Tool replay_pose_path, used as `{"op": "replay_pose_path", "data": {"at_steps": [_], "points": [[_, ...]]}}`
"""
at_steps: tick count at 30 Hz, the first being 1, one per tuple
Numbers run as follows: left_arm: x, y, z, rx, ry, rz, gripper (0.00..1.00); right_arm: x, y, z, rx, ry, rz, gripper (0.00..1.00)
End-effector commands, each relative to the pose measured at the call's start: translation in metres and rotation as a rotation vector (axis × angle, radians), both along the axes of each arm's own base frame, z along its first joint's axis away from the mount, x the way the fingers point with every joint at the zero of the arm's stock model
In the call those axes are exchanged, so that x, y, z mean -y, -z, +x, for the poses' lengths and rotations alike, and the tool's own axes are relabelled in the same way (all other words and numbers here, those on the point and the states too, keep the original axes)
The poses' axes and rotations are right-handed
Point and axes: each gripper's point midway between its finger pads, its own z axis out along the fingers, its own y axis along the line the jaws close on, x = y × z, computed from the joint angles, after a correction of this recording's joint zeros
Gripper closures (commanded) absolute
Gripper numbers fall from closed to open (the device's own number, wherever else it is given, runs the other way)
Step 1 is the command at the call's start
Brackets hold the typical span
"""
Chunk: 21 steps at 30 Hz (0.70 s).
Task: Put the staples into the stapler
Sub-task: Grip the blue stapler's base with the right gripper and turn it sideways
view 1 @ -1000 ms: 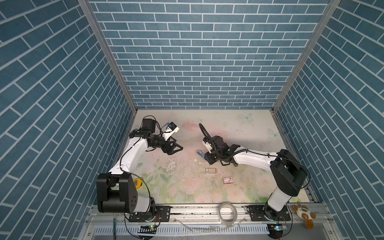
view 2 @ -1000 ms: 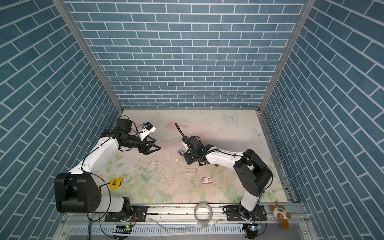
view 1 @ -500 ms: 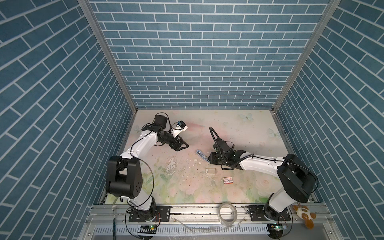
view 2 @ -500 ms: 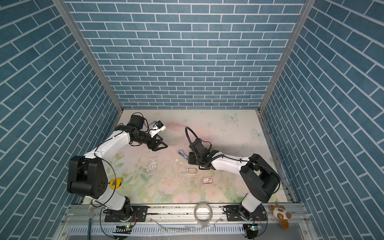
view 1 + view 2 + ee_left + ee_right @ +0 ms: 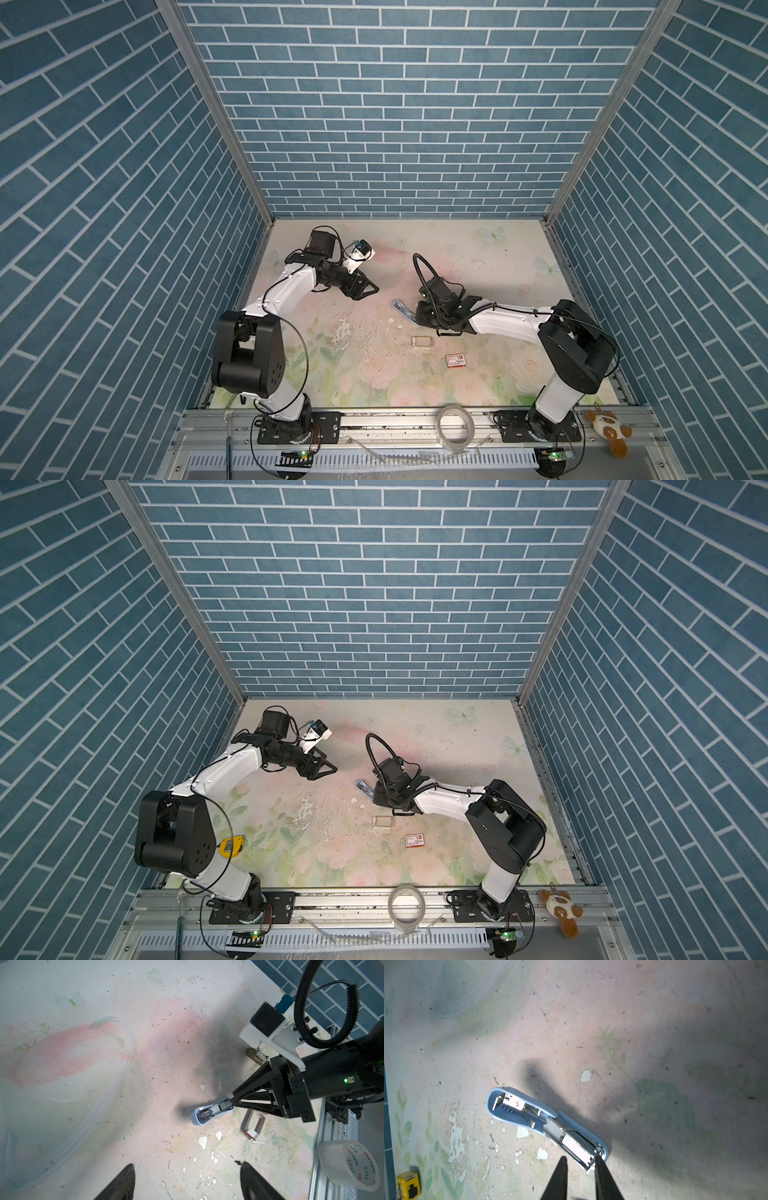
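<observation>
Left arm [image 5: 291, 291] shifted away from left edge of table [image 5: 478, 257]; left end effector [image 5: 186, 1164] open, empty. Right end effector [image 5: 580, 1158] straddles stapler [image 5: 519, 1113] magazine end; grip indeterminate. Only left wrist view reads tape roll [image 5: 351, 1165]: "YuPin".

Left arm [image 5: 291, 286] and right arm [image 5: 507, 322] are wearing white shells over black joints. The right end effector [image 5: 231, 1099] is showing black triangular struts, with a ribbed black cable [image 5: 300, 991] looping nearby.
</observation>
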Motion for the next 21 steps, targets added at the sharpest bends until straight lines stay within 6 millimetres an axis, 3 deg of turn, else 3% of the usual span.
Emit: {"op": "replay_pose_path", "data": {"at_steps": [1,21], "points": [[0.0027,-0.0062,-0.0062,0.025,0.02,-0.016,0.2,0.0058,0.0063,0.003,-0.026,0.053,-0.032,0.76],[0.0036,-0.0058,-0.0161,0.028,0.053,-0.019,0.2,0.0119,0.0152,0.0096,-0.052,0.027,-0.044,0.82]]}}
